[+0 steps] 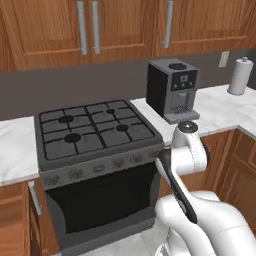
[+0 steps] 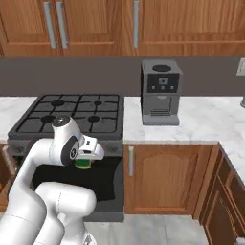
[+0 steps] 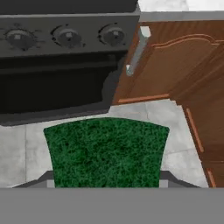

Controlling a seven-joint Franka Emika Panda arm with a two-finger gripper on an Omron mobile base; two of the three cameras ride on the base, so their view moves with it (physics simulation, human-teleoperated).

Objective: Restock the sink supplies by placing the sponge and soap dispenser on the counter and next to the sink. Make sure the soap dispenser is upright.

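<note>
The claw (image 2: 86, 160) is low in front of the stove (image 1: 95, 135), and it's got the sponge (image 3: 106, 151) pinched between its jaws. In the hand view the green scrubby top spreads broad and coarse across the bottom of the picture. From the right base view a sliver of yellow and green peeks out under the white hand, level with the dark oven door (image 2: 100, 179).

Where could this go wrong? The sponge is soft and will squash in the grip, so my guess is a quick swing could let it twist or slide out onto the pale tiled floor (image 3: 175, 148). The hand is also close to the oven front and just beside the wooden cabinet door (image 2: 162, 177) with its slim metal handle (image 3: 136, 51); a careless lift might clip the stove's edge or its round knobs (image 3: 65, 37).

The table (image 2: 206, 124) is smooth white marble with faint grey veins, and it carries a boxy grey coffee machine (image 2: 160, 93) and a white paper towel roll (image 1: 240, 76). From here the base looks to have some driving to do before the sponge can land beside a basin.
</note>
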